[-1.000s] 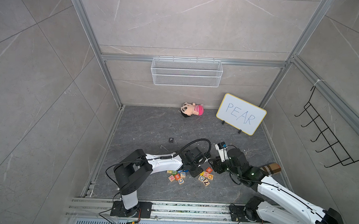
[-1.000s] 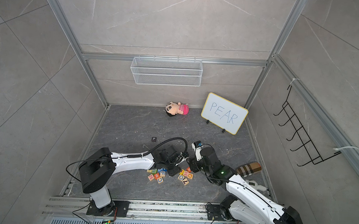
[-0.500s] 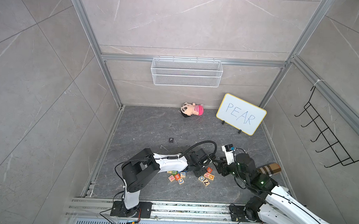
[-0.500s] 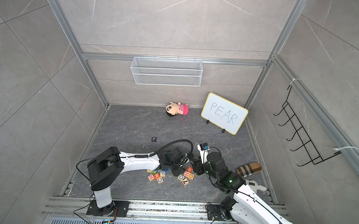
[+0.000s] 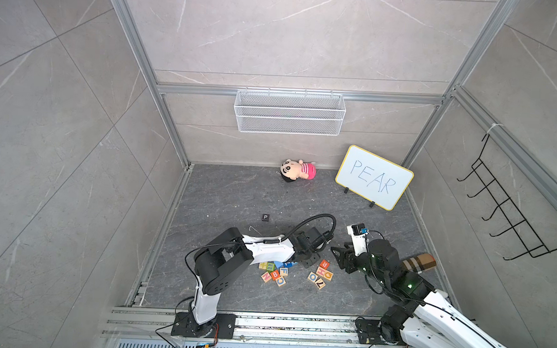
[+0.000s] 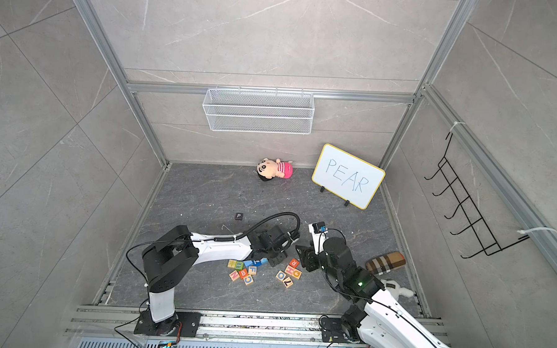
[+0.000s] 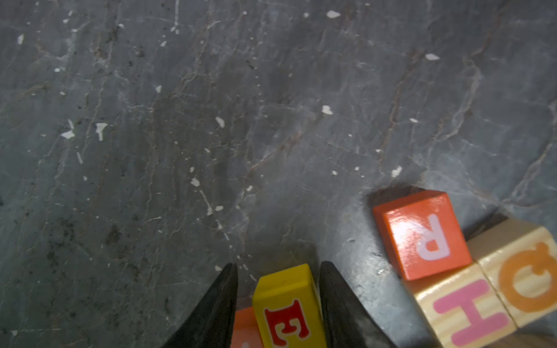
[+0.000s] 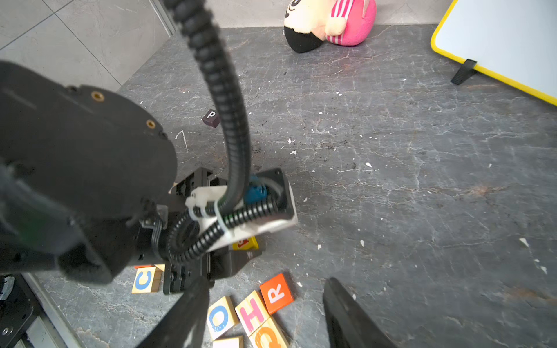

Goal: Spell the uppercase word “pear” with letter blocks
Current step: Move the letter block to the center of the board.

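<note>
Shows, from above, a dark stone-look counter (image 5: 224,192) with two robot arms reaching in from its near edge. Newly changed within the last second: the left pincer (image 7: 278,264), narrowed sharply and now closed in around the yellow E block (image 7: 286,307), one jaw touching it and a sliver of gap at the other tip. Looks like a grip just made or all but made. Shows the right pincer (image 8: 266,280) eased back a little toward the right edge, spread wide and empty, hovering above the red R block (image 8: 275,293). Suggests the second letter being picked up, with no word laid out yet. Counts four letters needed. Places the black P block (image 5: 265,217) alone near the middle of the counter, well apart from the rest. Places the R block against a wooden H block (image 7: 464,310), in a cluster of five cubes toward the near edge. Shows an orange sliver (image 7: 244,327) just beside the E, letter hidden, possibly the A. Counts about eight more cubes in a second cluster (image 5: 274,273) under the left arm. Also counts one whiteboard (image 5: 374,177) reading PEAR at the far right corner and one doll (image 5: 298,170) at the far edge.
</note>
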You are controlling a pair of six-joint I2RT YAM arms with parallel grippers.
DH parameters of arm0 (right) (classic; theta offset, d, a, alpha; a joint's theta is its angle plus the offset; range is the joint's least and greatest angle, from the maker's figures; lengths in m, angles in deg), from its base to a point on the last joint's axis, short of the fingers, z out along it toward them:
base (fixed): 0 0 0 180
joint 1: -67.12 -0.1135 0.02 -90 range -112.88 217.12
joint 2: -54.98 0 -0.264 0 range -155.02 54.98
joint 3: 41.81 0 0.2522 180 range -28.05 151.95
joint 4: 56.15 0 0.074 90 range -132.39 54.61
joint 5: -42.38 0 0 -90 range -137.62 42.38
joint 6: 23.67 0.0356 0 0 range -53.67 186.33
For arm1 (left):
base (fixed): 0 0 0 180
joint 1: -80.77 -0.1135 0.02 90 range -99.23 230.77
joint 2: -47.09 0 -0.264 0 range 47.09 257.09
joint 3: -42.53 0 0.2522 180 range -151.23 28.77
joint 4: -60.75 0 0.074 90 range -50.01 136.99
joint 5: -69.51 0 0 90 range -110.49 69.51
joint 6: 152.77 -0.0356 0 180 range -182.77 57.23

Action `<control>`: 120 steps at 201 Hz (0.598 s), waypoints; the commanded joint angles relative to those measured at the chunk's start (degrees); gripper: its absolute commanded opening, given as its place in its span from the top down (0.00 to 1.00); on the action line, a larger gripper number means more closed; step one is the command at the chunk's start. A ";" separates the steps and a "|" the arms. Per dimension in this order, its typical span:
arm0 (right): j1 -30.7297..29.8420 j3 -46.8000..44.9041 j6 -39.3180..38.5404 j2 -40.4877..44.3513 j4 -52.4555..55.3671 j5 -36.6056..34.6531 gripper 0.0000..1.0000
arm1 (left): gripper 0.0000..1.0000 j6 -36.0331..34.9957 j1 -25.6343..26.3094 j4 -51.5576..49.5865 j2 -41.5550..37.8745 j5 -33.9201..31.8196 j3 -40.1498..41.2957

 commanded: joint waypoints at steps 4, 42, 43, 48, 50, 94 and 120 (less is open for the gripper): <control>0.15 -0.85 -0.25 0.76 -0.98 -0.63 0.37 | 0.53 7.20 -3.56 -0.35 -3.54 -0.84 -0.58; 0.15 -0.78 -0.32 0.34 -1.14 -0.63 0.36 | 0.42 10.11 -5.94 -0.97 -3.53 1.71 -2.84; 0.19 -0.71 -0.32 0.29 -1.12 -0.63 0.36 | 0.41 10.07 -5.94 -0.97 -3.63 1.80 -2.86; 0.19 -0.62 -0.40 0.24 -1.05 -0.63 0.36 | 0.41 9.61 -5.94 -1.18 -4.09 2.45 -2.95; 0.18 -0.58 -0.41 0.20 -0.97 -0.63 0.36 | 0.41 9.41 -5.94 -1.27 -4.33 2.72 -2.96; 0.21 -0.95 -0.67 0.16 -1.69 -0.98 0.35 | 0.41 3.69 -5.79 -8.00 -8.16 10.13 -4.00; 0.19 -1.48 -0.68 -0.24 -2.86 -0.95 0.35 | 0.41 -5.66 -5.59 -8.55 -8.89 11.89 -0.58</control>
